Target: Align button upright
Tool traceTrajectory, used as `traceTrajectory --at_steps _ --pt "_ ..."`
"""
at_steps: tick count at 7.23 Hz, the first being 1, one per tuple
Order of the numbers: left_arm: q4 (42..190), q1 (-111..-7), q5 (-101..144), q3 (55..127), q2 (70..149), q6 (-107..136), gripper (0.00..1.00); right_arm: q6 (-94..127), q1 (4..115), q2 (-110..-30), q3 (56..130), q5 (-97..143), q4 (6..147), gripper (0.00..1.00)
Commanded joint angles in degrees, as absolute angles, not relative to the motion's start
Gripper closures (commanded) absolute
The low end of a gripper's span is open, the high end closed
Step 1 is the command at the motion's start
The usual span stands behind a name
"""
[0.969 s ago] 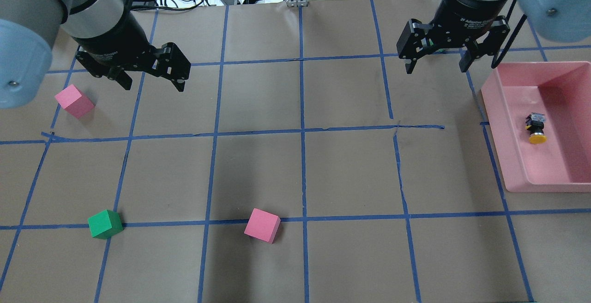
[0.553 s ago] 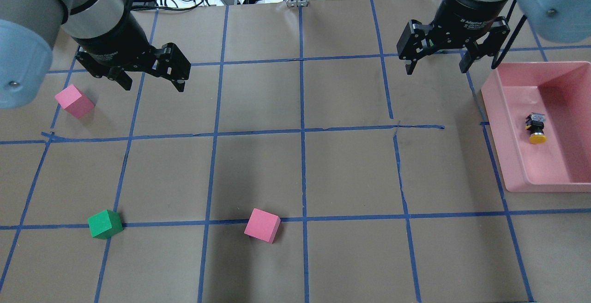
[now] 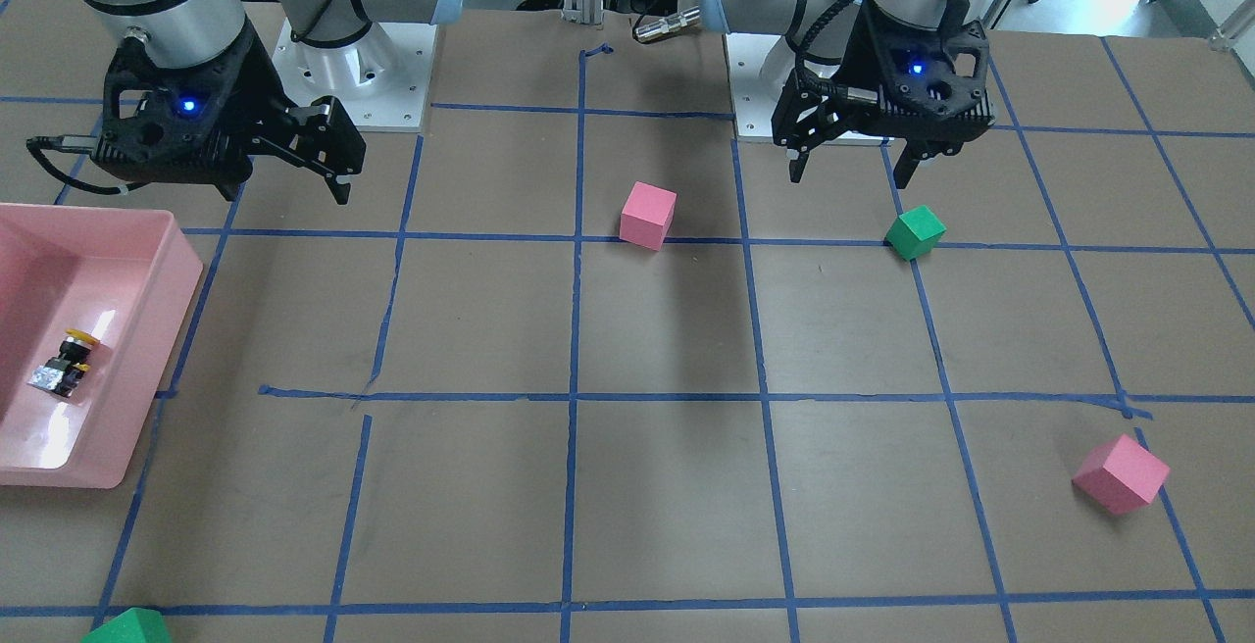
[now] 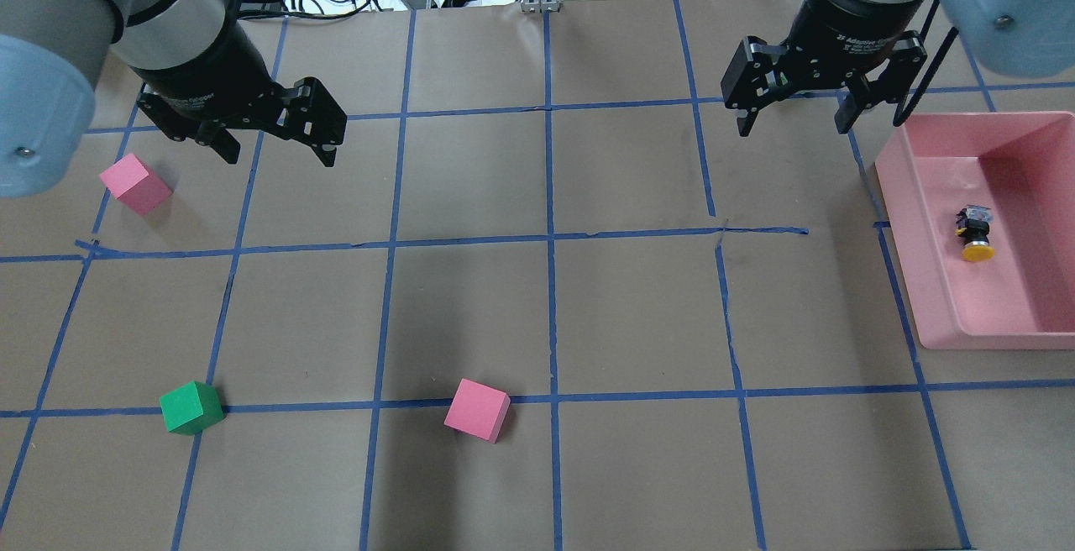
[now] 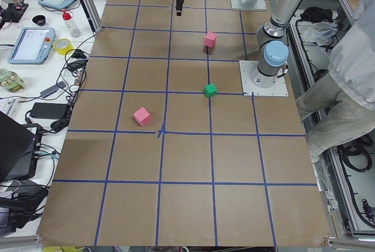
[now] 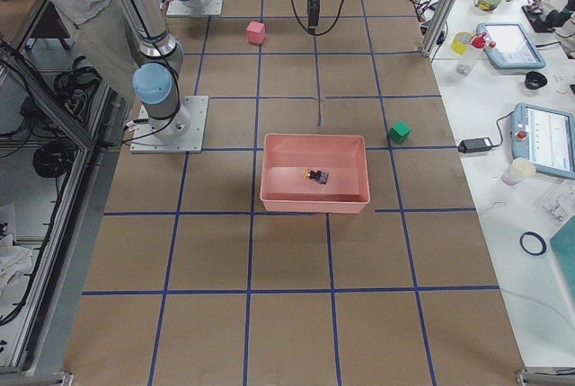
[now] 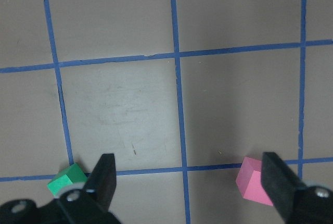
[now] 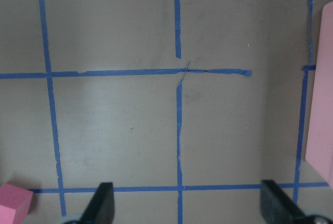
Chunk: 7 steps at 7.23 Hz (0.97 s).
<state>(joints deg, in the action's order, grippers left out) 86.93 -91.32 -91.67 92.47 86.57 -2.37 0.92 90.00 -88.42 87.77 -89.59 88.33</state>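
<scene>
Inside the pink bin point(image 4: 915, 232) on the robot's right, the button point(image 4: 974, 236) lies on its side, yellow cap toward the robot's base, rightward of the wide-open, empty right gripper point(image 4: 793, 124) and well apart from the equally open left gripper point(image 4: 277, 154).

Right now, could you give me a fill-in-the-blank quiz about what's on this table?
1. The button sits inside a ____ tray.
2. The button is not upright; it lies on its ____.
3. The left gripper and right gripper hold nothing, and their jaws stand ____.
4. The gripper nearer the tray is the ____ one.

Missing words: pink; side; open; right.
</scene>
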Motion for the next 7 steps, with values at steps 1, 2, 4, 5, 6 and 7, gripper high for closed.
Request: traceTrajectory --at_steps 1,2,4,5,6,7 --pt "86.92 -91.32 -91.67 92.46 86.57 -2.37 0.0 0.88 90.0 -88.42 87.8 -89.74 88.33 0.0" --pt "86.92 -91.32 -91.67 92.55 86.57 -2.37 0.0 0.88 90.0 -88.42 87.8 -89.74 88.33 0.0" --pt "86.92 -91.32 -91.58 92.46 86.57 -2.37 0.0 0.53 89.83 -88.33 87.8 -89.82 88.68 0.0" --pt "86.84 -91.23 -91.58 92.46 86.75 -2.37 0.0 -1.3 89.48 -88.24 87.8 -90.26 89.38 0.0" --pt "86.05 -91.23 -91.58 92.55 87.01 -2.37 0.0 -1.58 87.65 -87.98 87.8 -90.35 89.56 0.0" --pt "86.04 -90.53 -91.32 92.46 87.27 -2.37 0.0 -2.8 83.97 -87.8 87.8 -90.26 89.65 0.0"
